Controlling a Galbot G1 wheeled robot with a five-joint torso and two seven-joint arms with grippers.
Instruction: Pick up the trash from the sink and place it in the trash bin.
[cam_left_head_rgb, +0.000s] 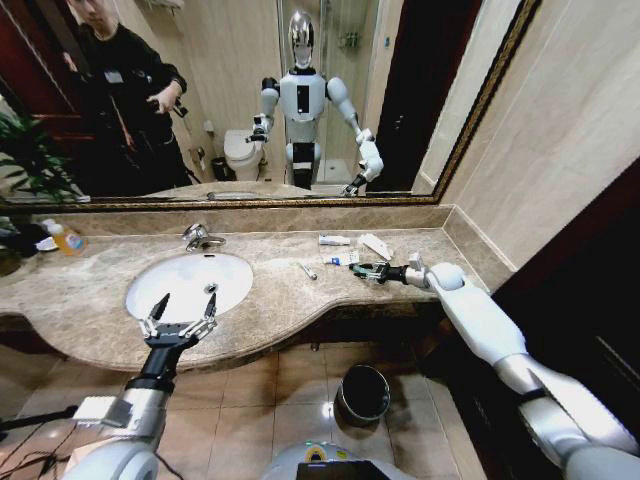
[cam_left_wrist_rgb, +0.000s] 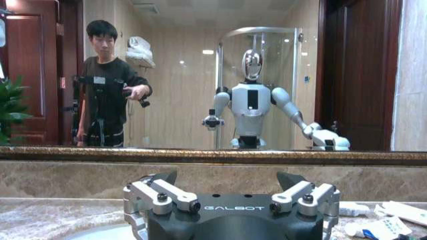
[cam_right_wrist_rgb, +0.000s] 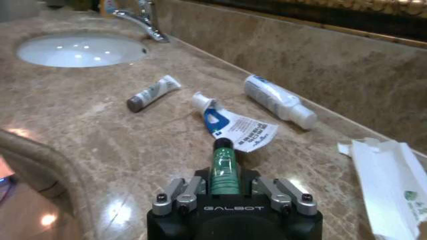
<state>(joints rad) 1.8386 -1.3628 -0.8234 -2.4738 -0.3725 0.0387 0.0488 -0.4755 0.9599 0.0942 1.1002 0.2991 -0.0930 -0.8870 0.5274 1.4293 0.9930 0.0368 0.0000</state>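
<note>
Head view showed the robot at a marble table (cam_left_head_rgb: 270, 300) with a white sink (cam_left_head_rgb: 188, 285) set into it. The sink had a shiny tap (cam_left_head_rgb: 198, 237) behind it, and the bowl looked bare.

The right hand (cam_left_head_rgb: 368, 271) was low over the table, well to the right of the sink. Its fingers were closing around a small green tube (cam_right_wrist_rgb: 225, 169). In the right wrist view, the green tube poked out between the fingers, with its dark cap pointing away from the hand.

More trash lay on the table near that hand. A flat white and blue tube (cam_right_wrist_rgb: 235, 126) lay just past the green tube's cap. A small white tube with a dark cap (cam_right_wrist_rgb: 152, 93) lay between it and the sink. A fatter white tube (cam_right_wrist_rgb: 277, 100) lay close to the back wall. A white paper packet (cam_right_wrist_rgb: 390, 177) lay off to one side, near the wall too.

The left hand (cam_left_head_rgb: 181, 310) hung over the front edge of the sink. Its fingers were spread wide apart and held nothing.

The trash bin (cam_left_head_rgb: 363, 394) stood on the tiled floor below the table, under the part to the right of the sink. It was dark with a shiny rim.

An orange-yellow bottle (cam_left_head_rgb: 66, 238) stood at the far left of the table, near some green leaves (cam_left_head_rgb: 30, 160).
</note>
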